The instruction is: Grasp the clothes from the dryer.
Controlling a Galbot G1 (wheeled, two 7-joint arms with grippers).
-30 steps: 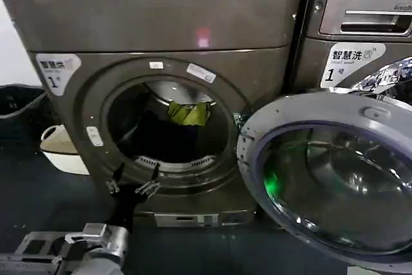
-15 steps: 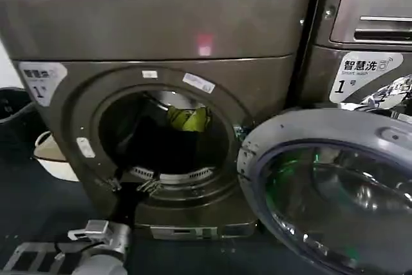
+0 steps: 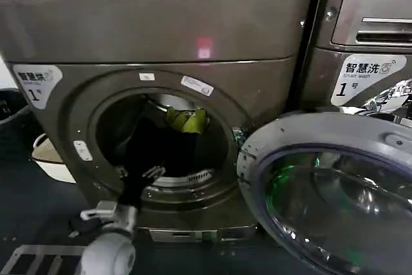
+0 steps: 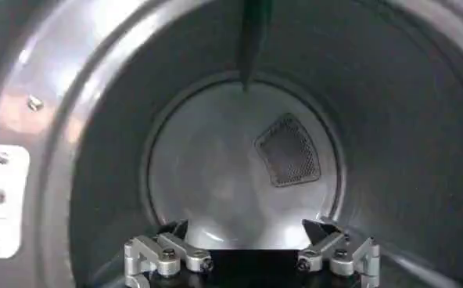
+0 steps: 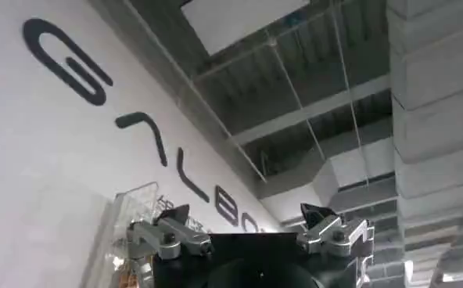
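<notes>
The dryer (image 3: 161,24) stands in front of me with its round door (image 3: 335,191) swung open to the right. Inside the porthole a small yellow-green piece (image 3: 188,119) lies high at the back, above dark clothes (image 3: 161,146) heaped in the drum. My left gripper (image 3: 136,173) is open at the porthole's lower left rim, just in front of the dark heap and touching no fabric. In the left wrist view the left gripper (image 4: 247,235) faces the bare drum back and its mesh vent (image 4: 288,150). My right gripper (image 5: 245,219) is open and empty, pointing up at the ceiling.
A second grey machine with an LG logo (image 3: 373,37) stands close on the right, behind the open door. A white basket (image 3: 48,159) and a dark bin (image 3: 9,104) sit on the floor to the left. The floor in front is dark.
My left gripper has moved a little forward at the porthole's lower rim. The dryer now looks a little nearer and shifted in the head view.
</notes>
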